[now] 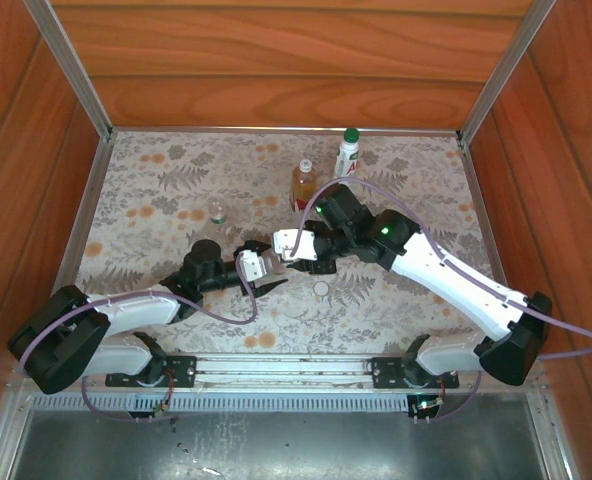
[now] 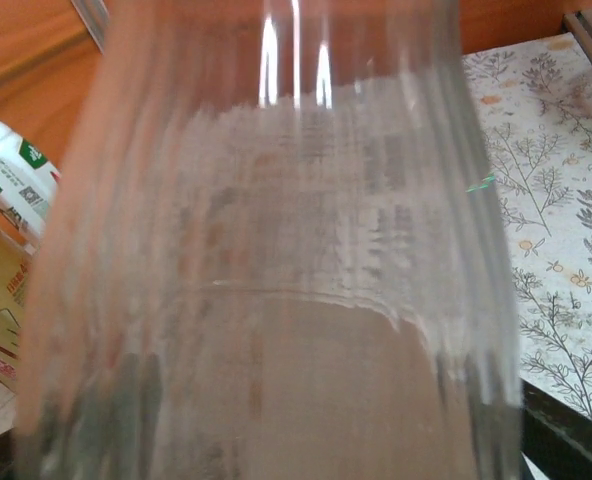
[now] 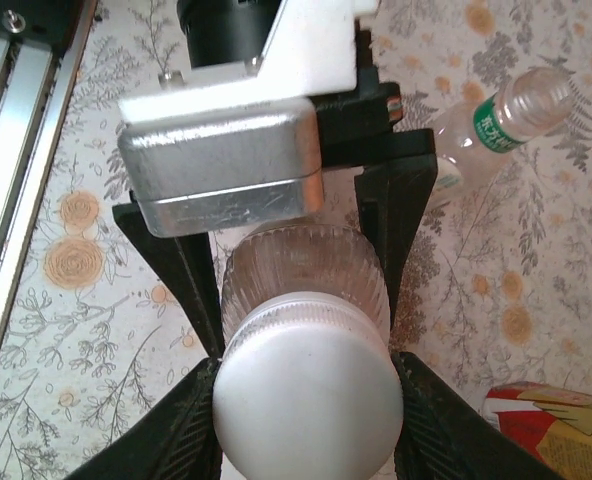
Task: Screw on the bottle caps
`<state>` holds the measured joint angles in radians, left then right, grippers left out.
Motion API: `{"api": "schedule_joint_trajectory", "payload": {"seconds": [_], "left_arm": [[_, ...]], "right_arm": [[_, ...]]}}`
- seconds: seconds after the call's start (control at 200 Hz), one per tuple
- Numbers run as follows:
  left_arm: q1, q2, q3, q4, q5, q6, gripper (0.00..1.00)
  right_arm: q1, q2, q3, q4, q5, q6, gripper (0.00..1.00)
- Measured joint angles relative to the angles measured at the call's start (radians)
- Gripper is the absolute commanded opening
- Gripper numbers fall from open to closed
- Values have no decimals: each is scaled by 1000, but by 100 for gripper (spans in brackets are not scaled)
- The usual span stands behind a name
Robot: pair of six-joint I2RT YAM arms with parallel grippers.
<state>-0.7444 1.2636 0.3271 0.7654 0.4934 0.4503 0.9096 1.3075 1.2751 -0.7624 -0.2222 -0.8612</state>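
One bottle (image 3: 306, 265): right tool (image 3: 306, 400) clamps its white cap (image 3: 306, 420); left tool (image 1: 263, 267), hold unclear; twist squarely, bottle steadied.

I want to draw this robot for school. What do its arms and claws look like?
The left arm and right arm are white tubes with chunky black joints. A thin purple cable loops along each. Tiny green lights glow on the right arm. The left claw and right claw each have two black fingers.
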Motion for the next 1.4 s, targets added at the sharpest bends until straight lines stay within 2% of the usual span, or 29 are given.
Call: {"api": "schedule_joint_trajectory", "payload": {"seconds": [0.175,0.33,0.445,0.555,0.675,0.74,0.804,0.879,0.949,1.094,1.189,1.399], "left_arm": [[0,-8,0,-4,-2,1,59],[0,-10,-1,-7,-15,3,56],[0,-7,-1,-8,-54,11,52],[0,13,11,-7,-105,25,51],[0,45,31,-13,-128,39,50],[0,51,32,-30,-127,44,50],[0,52,32,-50,-125,50,51],[-2,52,31,-57,-124,53,51],[-4,50,26,-49,-119,66,51],[-4,20,-7,-31,-91,95,51],[-4,13,-22,-27,-76,103,50],[-4,13,-25,-26,-52,108,50]], "right_arm": [[0,-9,-8,3,-21,14,30],[0,-16,-23,24,-23,80,19],[0,-34,-58,75,-6,232,9],[0,-35,-78,115,40,466,0],[-2,-27,-86,126,82,715,1],[-2,-15,-84,113,83,818,13],[-2,-2,-77,89,80,858,26],[-1,0,-75,71,81,841,49],[-1,-17,-83,65,63,772,59],[0,-133,-180,66,4,490,64],[0,-170,-181,49,-10,328,65],[0,-108,-97,37,-19,152,63]]}}
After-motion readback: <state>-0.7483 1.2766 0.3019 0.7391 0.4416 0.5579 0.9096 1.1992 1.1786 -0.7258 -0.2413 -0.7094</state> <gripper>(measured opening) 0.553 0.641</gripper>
